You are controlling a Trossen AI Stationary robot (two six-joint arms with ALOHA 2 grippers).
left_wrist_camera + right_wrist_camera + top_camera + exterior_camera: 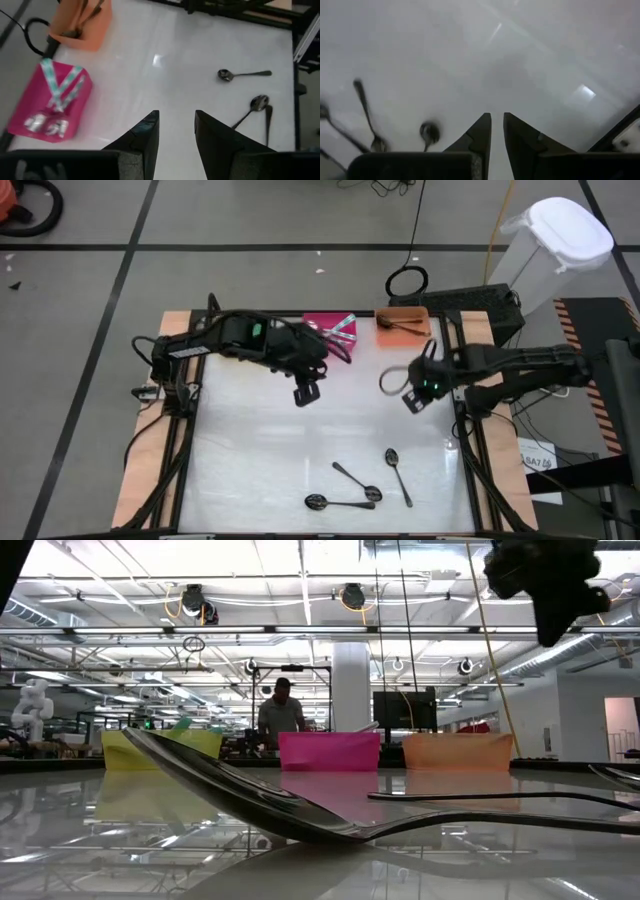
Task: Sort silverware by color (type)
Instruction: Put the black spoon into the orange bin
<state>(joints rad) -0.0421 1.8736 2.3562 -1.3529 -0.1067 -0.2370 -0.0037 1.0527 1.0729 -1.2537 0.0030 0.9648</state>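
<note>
While three dark spoons (357,487) are left on the table (250,460), both empty grippers, left (305,393) and right (412,400), are held slightly parted.

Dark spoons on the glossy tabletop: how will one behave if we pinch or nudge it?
Each dark spoon looks thin, rigid metal, so probably stiff and light. Lying flat on the glossy table, it may skid rather than lift. The rounded bowl could rock or pivot it.
</note>
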